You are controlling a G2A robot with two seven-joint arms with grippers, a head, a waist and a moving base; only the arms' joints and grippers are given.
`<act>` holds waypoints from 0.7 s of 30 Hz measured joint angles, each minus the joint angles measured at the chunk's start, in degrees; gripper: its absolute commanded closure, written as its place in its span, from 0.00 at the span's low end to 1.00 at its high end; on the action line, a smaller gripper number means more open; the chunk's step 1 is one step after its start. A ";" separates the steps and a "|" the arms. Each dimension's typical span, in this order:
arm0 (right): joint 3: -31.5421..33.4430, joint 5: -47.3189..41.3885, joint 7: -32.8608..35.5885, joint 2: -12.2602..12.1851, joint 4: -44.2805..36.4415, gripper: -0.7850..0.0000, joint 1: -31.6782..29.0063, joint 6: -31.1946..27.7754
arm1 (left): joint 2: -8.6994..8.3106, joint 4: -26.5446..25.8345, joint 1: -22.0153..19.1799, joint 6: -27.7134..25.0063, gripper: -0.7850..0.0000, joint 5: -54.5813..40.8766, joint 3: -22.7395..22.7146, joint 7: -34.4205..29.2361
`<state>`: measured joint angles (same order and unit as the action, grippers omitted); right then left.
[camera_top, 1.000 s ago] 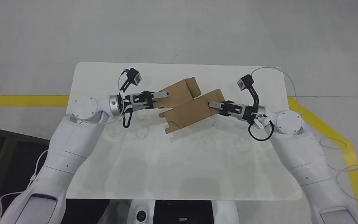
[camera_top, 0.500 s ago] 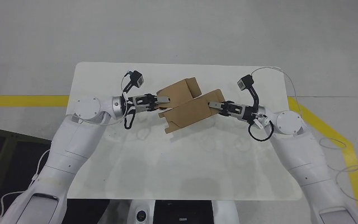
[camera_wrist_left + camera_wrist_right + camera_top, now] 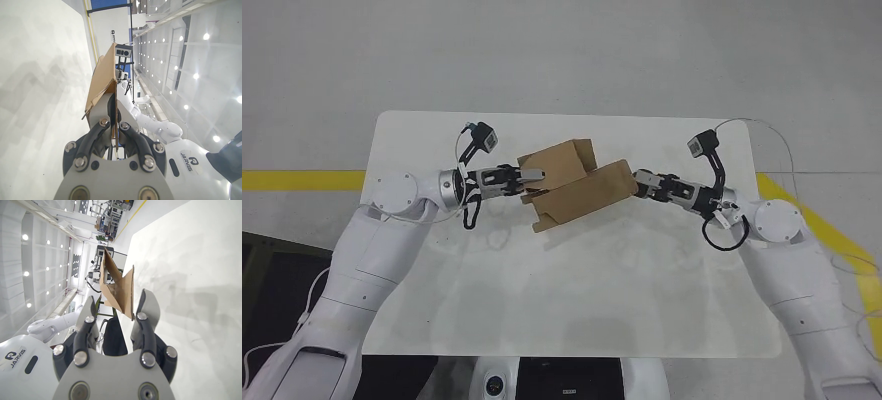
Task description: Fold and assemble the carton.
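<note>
Carton (image 3: 572, 185) sits half-opened over the far middle of the worktop (image 3: 572, 300), and we spot the change straight away: the right gripper (image 3: 117, 298) has let go of its end and backed off, jaws now spread wide with the cardboard corner just at them, unpinched. The left gripper (image 3: 113, 100) has just clamped tight on the flap at the other end. We judge that one arm alone steadies it now, freeing the right to re-grip for the next fold.
</note>
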<state>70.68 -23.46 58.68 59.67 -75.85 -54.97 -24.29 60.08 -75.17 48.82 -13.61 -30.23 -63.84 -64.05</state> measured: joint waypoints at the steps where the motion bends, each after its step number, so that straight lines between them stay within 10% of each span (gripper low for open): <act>1: 0.71 -0.19 0.73 -0.18 -0.74 0.00 -0.21 -0.33 | -0.04 -0.37 0.12 -0.40 1.00 0.48 -0.02 -0.35; 17: 0.90 -1.81 11.64 -0.85 -5.88 0.00 3.63 0.80 | -0.38 -4.62 1.87 -4.05 1.00 7.38 0.16 -1.11; 21: -3.61 -7.15 16.87 0.18 -3.65 0.19 6.72 0.62 | -0.39 -5.51 2.15 -4.99 1.00 8.10 0.57 -2.19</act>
<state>67.07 -30.62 75.55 59.85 -79.50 -48.25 -23.67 59.69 -80.68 50.96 -18.59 -22.13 -63.28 -66.25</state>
